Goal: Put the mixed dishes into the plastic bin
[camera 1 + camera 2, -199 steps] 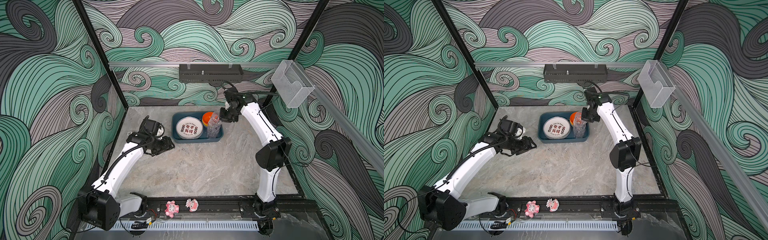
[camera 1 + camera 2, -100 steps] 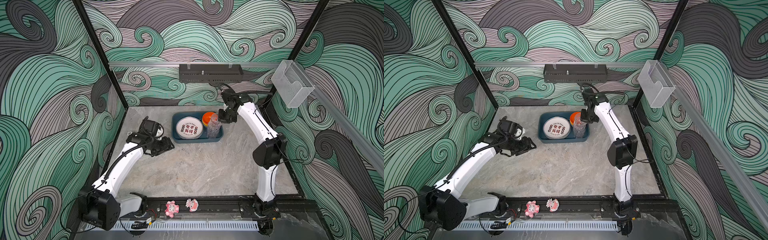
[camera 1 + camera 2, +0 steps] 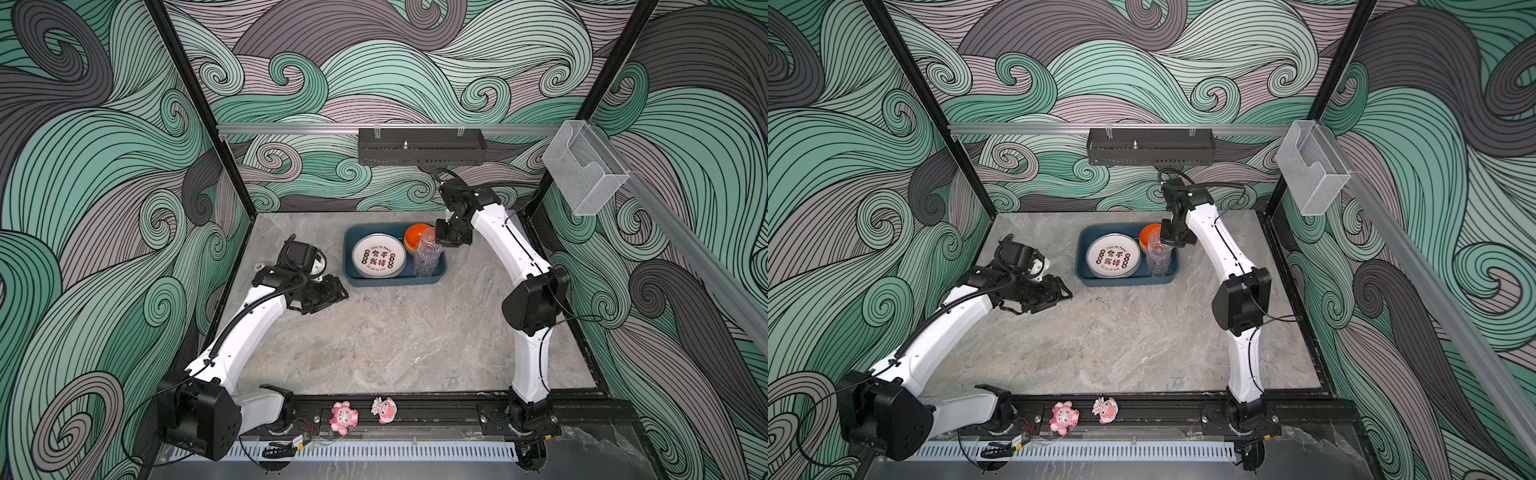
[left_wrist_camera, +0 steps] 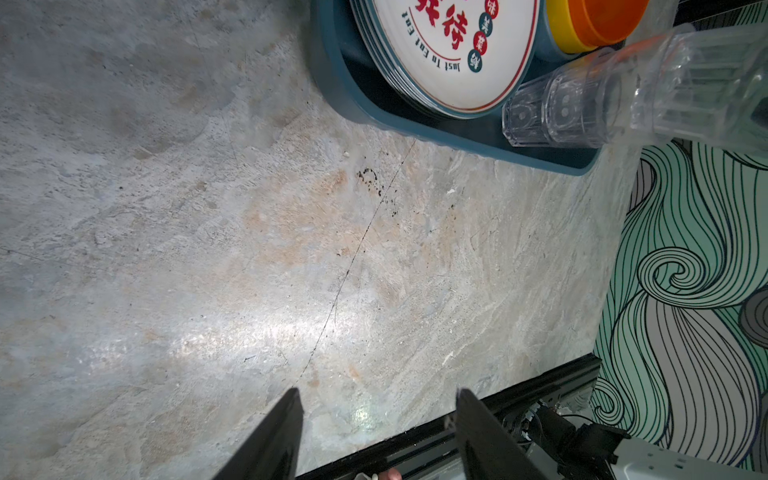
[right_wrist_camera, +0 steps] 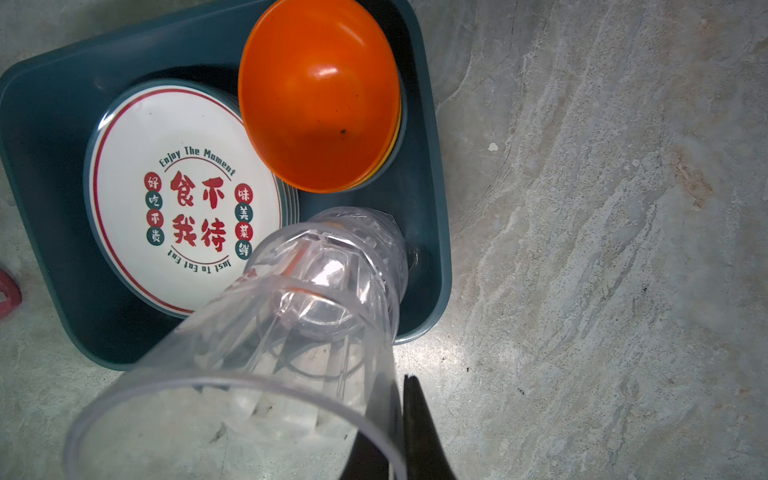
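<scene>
The jaws of the right gripper are clenched on the rim of a clear glass, with one finger inside the wall and one outside. The jaws of the left gripper stand apart and hold nothing. It hovers over the bare table, left of the plastic bin.

The held glass hangs tilted above the standing glasses in the near right corner of the bin. The plates lie in the left part and the orange bowl sits in the far right corner.

I judge the glass to be light, stiff and smooth, so it can slip or turn in a pinch on the thin rim. It may also crack if it knocks against the other glasses. The rim is the sensible place to hold it, because the base must stay free to go down into the stack.

The right wrist view shows the pinch itself, which is too small to read in both top views. The left wrist view shows the tilt from the side and a yellow bowl under the orange one. No view shows whether the held glass already touches the stack.
</scene>
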Robot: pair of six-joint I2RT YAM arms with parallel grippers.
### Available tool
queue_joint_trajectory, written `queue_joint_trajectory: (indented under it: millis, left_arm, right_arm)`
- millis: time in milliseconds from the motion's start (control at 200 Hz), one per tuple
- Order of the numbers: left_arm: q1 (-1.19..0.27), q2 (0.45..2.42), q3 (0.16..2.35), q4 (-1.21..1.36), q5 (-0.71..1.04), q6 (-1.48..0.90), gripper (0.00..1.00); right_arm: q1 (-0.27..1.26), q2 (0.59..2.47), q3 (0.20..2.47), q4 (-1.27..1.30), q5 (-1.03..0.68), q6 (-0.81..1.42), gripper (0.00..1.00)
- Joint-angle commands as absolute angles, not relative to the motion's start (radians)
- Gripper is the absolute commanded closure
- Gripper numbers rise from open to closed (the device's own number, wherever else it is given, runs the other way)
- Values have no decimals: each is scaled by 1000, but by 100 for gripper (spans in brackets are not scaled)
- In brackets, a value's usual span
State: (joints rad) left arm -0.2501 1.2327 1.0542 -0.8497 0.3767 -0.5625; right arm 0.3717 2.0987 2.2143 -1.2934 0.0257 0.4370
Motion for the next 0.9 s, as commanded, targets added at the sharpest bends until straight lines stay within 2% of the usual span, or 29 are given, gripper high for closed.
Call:
queue_joint_trajectory:
  millis: [0, 330, 430, 560, 675, 896]
  left_arm:
    - [-239, 1220, 1047, -854, 391, -572, 38]
    - [-233, 1210, 1039, -854, 394, -573, 38]
    - [-231, 1209, 1037, -854, 396, -574, 38]
    - [-231, 1208, 1038, -853, 397, -577, 38]
    - [-230, 1205, 1041, -851, 399, -578, 38]
    - [-227, 1201, 1054, -856, 397, -578, 38]
  right_arm:
    - [379, 2120, 2248, -1305, 44, 429, 100]
    - [388, 2148, 2273, -1317, 56, 430, 100]
    - [391, 2151, 2280, -1319, 57, 431, 91]
    - [393, 2151, 2294, -1327, 57, 431, 89]
    - [394, 2145, 2309, -1326, 59, 434, 79]
    - [393, 2120, 2327, -1328, 74, 434, 76]
